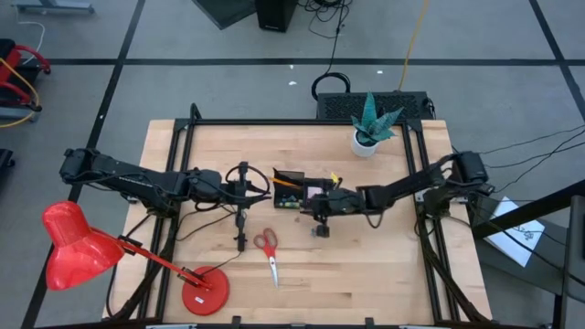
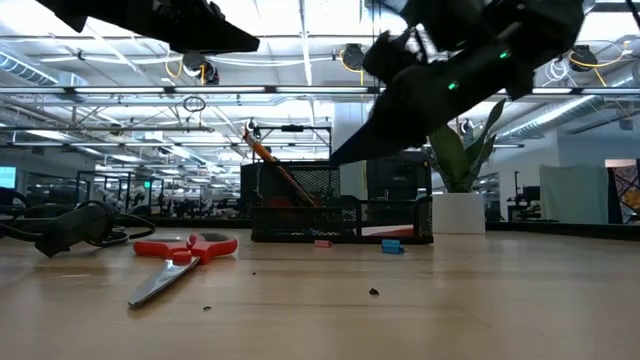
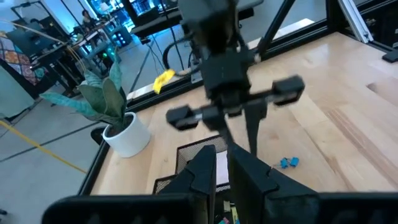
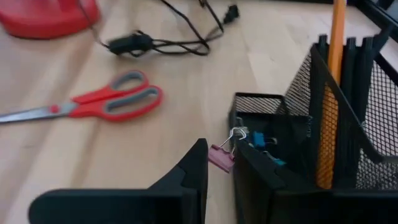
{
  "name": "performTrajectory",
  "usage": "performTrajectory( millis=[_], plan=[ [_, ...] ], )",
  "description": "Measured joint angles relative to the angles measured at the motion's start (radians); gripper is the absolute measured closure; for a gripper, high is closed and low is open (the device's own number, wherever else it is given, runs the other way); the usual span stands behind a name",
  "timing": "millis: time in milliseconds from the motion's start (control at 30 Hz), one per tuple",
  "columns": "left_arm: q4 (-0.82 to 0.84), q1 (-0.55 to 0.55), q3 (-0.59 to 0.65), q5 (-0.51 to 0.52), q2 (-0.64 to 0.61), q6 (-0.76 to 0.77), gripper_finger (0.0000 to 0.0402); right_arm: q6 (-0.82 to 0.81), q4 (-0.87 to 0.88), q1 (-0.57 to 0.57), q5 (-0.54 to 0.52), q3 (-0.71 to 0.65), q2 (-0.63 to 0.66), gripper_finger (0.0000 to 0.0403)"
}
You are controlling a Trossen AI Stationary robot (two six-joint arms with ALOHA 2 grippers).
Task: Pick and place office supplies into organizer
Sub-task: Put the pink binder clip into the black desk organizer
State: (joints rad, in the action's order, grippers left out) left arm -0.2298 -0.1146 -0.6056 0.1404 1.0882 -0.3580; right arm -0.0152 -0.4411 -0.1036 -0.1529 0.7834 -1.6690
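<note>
risk, near to far: the red-handled steel scissors (image 4: pixel 93 102) lie loose on the wood table (image 4: pixel 56 162), apart from the black mesh organizer (image 4: pixel 323 143); the right gripper (image 4: pixel 219 163), fingers nearly closed and empty, hovers beside its wall and may nudge it, toppling the orange pencil (image 4: pixel 331 99); left gripper (image 3: pixel 222 165) likewise narrow, empty

no readable text anywhere, no labels or brand marks on the table items, no legible signs in the room behind
</note>
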Motion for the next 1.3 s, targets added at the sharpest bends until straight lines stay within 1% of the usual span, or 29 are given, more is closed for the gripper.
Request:
performTrajectory(
  millis=[233,533,667,767,967,1100,1300],
  plan=[
    [0.020,0.000,0.000,0.000,0.000,-0.001,0.0353,0.005,0.000,0.069,-0.004,0.063,-0.097,0.0348],
    [0.025,0.000,0.000,0.001,0.000,-0.026,0.0353,0.009,0.014,0.098,-0.001,0.076,-0.117,0.0344],
    [0.018,0.000,0.000,0.001,0.000,-0.031,0.0353,0.008,0.031,0.098,-0.003,0.076,-0.119,0.0321],
    [0.013,0.000,0.000,0.001,0.000,-0.031,0.0353,-0.021,0.033,0.098,-0.029,0.075,-0.127,0.0296],
    [0.002,0.000,0.000,0.001,0.000,-0.030,0.0353,-0.067,0.020,0.108,-0.031,0.076,-0.137,0.0249],
    [-0.001,0.000,0.000,0.001,0.000,-0.029,0.0353,-0.074,0.015,0.109,-0.030,0.075,-0.137,0.0231],
    [0.000,0.000,0.000,0.001,0.000,-0.027,0.0353,-0.063,-0.002,0.109,-0.026,0.075,-0.137,0.0215]
  ],
)
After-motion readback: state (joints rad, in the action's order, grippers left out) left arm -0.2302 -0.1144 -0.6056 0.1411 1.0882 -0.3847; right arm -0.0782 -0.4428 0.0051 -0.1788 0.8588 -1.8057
